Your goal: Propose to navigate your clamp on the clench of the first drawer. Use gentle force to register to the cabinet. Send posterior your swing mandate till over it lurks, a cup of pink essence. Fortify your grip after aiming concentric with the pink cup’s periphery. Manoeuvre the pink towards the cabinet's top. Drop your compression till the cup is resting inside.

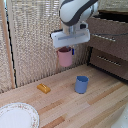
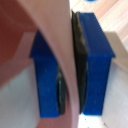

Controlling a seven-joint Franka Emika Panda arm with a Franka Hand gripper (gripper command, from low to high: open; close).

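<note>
No readable text, label, brand, number or sign shows in either view.

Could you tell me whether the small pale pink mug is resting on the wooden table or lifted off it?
Lifted: the small pale pink mug hangs upright from the white-grey gripper, above the wooden table; wrist view shows blue-tipped fingers pinching its wall.

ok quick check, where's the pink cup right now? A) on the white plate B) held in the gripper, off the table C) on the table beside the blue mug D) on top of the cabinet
B: the pink cup hangs in the air under the gripper, and the wrist view shows the blue fingers shut on its wall, clear of the table where the blue mug stands.
</note>
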